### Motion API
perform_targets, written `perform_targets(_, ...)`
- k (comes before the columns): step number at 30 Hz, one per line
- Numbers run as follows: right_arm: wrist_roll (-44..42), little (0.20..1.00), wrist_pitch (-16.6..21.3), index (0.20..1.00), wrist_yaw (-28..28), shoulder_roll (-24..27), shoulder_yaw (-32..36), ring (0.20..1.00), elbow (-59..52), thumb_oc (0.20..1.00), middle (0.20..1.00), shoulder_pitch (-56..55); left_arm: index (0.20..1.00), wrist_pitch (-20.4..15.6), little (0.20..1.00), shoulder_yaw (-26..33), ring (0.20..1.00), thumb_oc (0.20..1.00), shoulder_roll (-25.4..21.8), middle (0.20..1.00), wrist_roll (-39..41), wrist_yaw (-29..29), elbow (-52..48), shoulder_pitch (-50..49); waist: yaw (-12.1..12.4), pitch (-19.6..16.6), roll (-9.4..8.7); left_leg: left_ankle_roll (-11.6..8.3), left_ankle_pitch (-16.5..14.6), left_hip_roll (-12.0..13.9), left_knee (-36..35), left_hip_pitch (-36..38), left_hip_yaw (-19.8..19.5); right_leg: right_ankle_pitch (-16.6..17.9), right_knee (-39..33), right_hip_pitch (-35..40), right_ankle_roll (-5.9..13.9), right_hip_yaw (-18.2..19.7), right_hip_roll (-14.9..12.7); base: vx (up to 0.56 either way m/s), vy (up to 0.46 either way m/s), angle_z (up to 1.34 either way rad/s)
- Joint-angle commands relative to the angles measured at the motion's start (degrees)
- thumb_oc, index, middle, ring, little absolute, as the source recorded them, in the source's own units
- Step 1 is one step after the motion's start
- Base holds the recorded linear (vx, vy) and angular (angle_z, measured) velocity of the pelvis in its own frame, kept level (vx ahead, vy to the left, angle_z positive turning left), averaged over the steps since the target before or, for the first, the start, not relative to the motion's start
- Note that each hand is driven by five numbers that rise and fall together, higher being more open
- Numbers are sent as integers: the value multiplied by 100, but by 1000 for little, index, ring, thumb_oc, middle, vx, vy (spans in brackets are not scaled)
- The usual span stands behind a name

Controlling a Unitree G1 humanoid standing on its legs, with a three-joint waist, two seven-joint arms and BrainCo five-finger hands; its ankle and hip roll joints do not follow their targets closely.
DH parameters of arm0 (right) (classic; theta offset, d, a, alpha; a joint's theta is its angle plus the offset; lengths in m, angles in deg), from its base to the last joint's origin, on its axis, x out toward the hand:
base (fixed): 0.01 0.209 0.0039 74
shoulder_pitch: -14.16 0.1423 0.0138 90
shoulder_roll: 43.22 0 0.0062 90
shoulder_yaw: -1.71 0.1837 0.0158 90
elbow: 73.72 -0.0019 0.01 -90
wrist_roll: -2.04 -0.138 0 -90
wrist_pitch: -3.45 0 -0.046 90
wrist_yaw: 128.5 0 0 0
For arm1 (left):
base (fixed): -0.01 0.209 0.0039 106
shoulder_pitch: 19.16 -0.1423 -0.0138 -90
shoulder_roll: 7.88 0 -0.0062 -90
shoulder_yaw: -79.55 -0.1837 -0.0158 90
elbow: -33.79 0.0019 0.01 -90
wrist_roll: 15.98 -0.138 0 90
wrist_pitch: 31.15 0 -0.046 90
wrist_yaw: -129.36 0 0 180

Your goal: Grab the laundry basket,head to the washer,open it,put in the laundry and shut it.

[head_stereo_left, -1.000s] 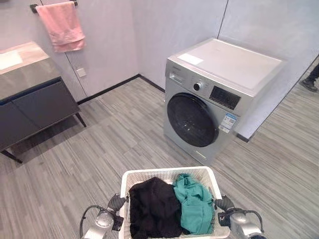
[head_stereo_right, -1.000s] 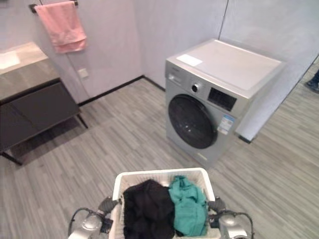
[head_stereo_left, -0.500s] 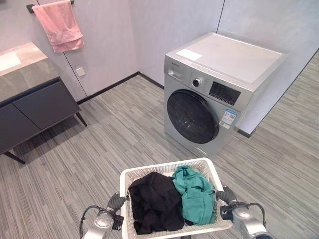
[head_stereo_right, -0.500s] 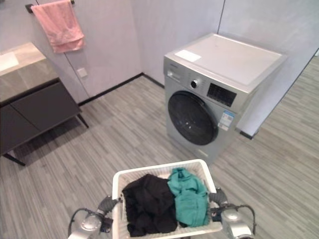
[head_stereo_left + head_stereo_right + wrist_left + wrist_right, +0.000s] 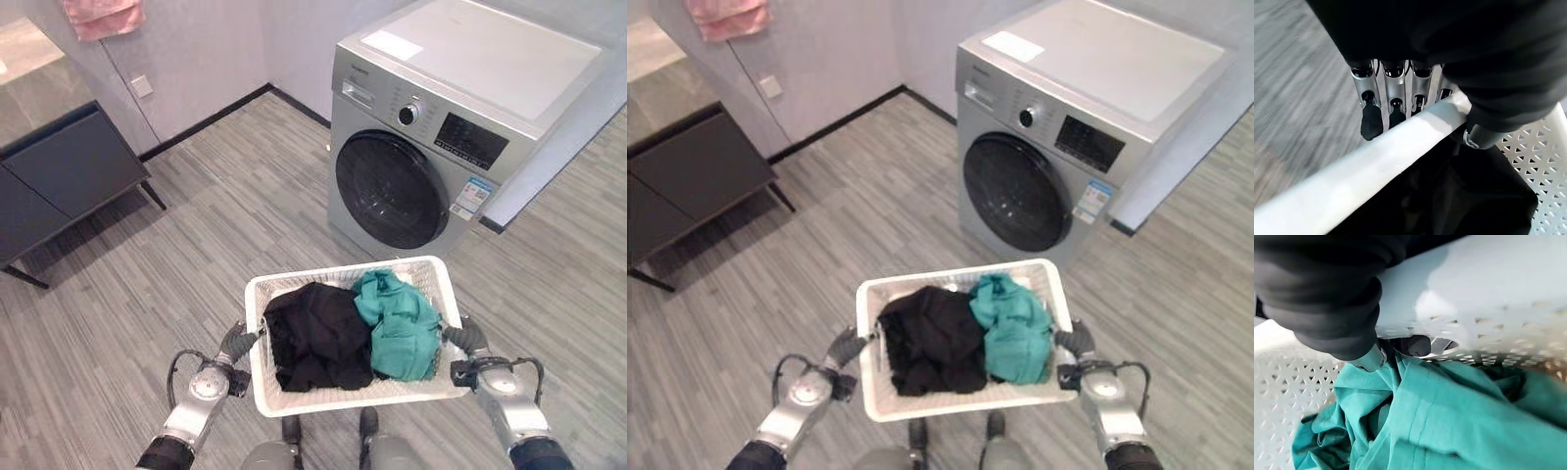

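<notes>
Left hand (image 5: 1400, 93): fingers curl under the rim of the white perforated plastic laundry basket (image 5: 343, 397), thumb hooked over it on the inside — a firm clasp on the basket's left edge. Right hand (image 5: 468, 338): clamped on the opposite rim; its wrist view shows the thumb tip (image 5: 1418, 345) pressed against the inside wall.

The basket hangs between both hands, off the grey wood-plank floor (image 5: 147, 284), held roughly level. Inside lie a crumpled black garment (image 5: 318, 333) on the robot's left and a teal green garment (image 5: 397, 323) on its right, touching each other.

Handling, as a judgement: the load looks light and soft; the thin plastic rim probably flexes, so opposed grips on the two short sides suit it. The garments are limp and will sag and bunch when pinched.

Ahead stands the silver front-loading washing machine (image 5: 460, 127), its round dark door (image 5: 392, 191) closed, near the basket but not touching it.
</notes>
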Motion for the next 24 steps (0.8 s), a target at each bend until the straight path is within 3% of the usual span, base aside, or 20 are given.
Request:
perform_targets(1,-29,200,184,200,236,186,316,200,-47,200,200,-253,200,-456,200,705,200,200,-536,200,120,-37,-335,455,-208,-306,-271,-101,-611,-158,383,130,5,426,-1757,155,-114,-475,359,297,66,12)
perform_targets(3,-32,200,191,200,244,136,324,200,-1,200,200,-362,200,-436,200,685,200,200,-465,200,53,-42,-280,494,-314,-340,-297,-110,-754,-248,241,446,-31,592,-2288,57,-92,-767,490,427,52,20)
perform_targets(4,-33,200,198,200,247,74,327,200,13,200,200,-466,200,-429,200,675,200,200,-381,200,40,-56,-215,521,-390,-411,-277,-119,-984,-285,224,707,-154,643,-2576,-66,-9,-917,616,370,28,5)
perform_targets(7,-32,200,192,200,246,51,319,200,28,200,200,-524,200,-421,200,661,200,200,-345,200,28,-69,-171,523,-430,-441,-254,-117,-1096,-291,233,843,-186,683,-2685,-10,-11,-1102,657,254,7,29)
perform_targets(8,-35,200,196,200,240,39,311,200,22,200,200,-573,200,-424,200,644,200,200,-314,200,21,-71,-147,528,-439,-471,-302,-99,-1133,-376,274,912,-133,780,-2682,35,-87,-1395,601,338,-36,45)
perform_targets(9,-15,200,199,200,256,9,301,200,-25,200,200,-730,200,-418,200,610,200,200,-255,200,6,-29,-131,479,-467,-648,-224,-85,-1389,-339,338,1097,-157,592,-2698,258,-146,-1540,704,429,-54,30)
perform_targets(10,-10,200,202,200,261,5,298,200,13,200,200,-815,200,-417,200,567,200,200,-203,200,-31,-10,-66,447,-544,-751,-246,-119,-1400,-372,538,1089,-90,613,-2663,326,-304,-1526,670,365,-44,28)
perform_targets(11,-10,200,202,200,261,5,298,200,13,200,200,-816,200,-417,200,567,200,200,-203,200,-31,-10,-66,447,-545,-753,-246,-119,-1401,-372,541,1085,-91,613,-2662,324,-304,-1527,670,205,-41,38)
perform_targets(12,-13,200,212,200,276,8,320,200,-10,200,200,-905,200,-428,200,537,200,200,-150,200,-43,-2,-19,417,-602,-826,-190,-244,-1345,-273,805,1064,-63,550,-2660,454,-375,-1425,736,316,-115,41)
perform_targets(13,-114,200,230,200,222,14,370,200,103,200,200,-970,200,-449,200,482,200,200,-96,200,58,-12,101,417,-731,-851,-127,-697,-734,60,2004,704,100,521,-2576,679,-518,-1248,782,393,-172,41)
perform_targets(14,-194,200,257,200,193,6,342,200,124,200,200,-978,200,-467,200,491,200,200,-73,200,168,-27,97,362,-708,-812,-168,-848,-362,231,2920,360,197,507,-2587,889,-622,-1216,768,358,-202,27)
perform_targets(16,-277,200,265,200,172,23,215,200,180,200,200,-936,200,-488,200,519,200,200,-88,200,293,-105,102,254,-563,-706,-226,-927,49,375,4230,-212,35,415,-2679,1186,-856,-926,915,206,-123,-5)
perform_targets(18,-266,200,204,200,168,45,118,200,269,200,200,-910,200,-468,200,531,200,200,-86,200,365,-172,181,225,-478,-661,-334,-758,13,465,4602,-625,50,320,-2753,1400,-924,-651,910,161,-33,-91)
perform_targets(20,-284,200,193,200,178,53,49,200,302,200,200,-927,200,-479,200,504,200,200,-75,200,410,-187,276,219,-395,-592,-414,-623,-195,880,4271,-927,196,256,-2726,1577,-865,-544,764,125,55,-67)
perform_targets(21,-283,200,193,200,178,53,50,200,302,200,200,-927,200,-479,200,504,200,200,-75,200,410,-187,276,219,-392,-590,-414,-623,-195,881,4269,-922,200,256,-2726,1579,-864,-541,764,147,139,-80)
perform_targets(22,-277,200,185,200,194,40,-32,200,364,200,200,-900,200,-486,200,543,200,200,-128,200,464,-202,309,168,-266,-556,-437,-510,-220,960,3236,-960,-28,175,-2664,1655,-798,-270,727,157,161,-73)
perform_targets(24,-235,200,182,200,265,38,-133,200,414,200,200,-907,200,-501,200,608,200,200,-146,200,521,-261,343,20,-122,-573,-366,-580,-25,801,1936,-848,-730,87,-2640,1710,-755,163,801,191,181,-64)
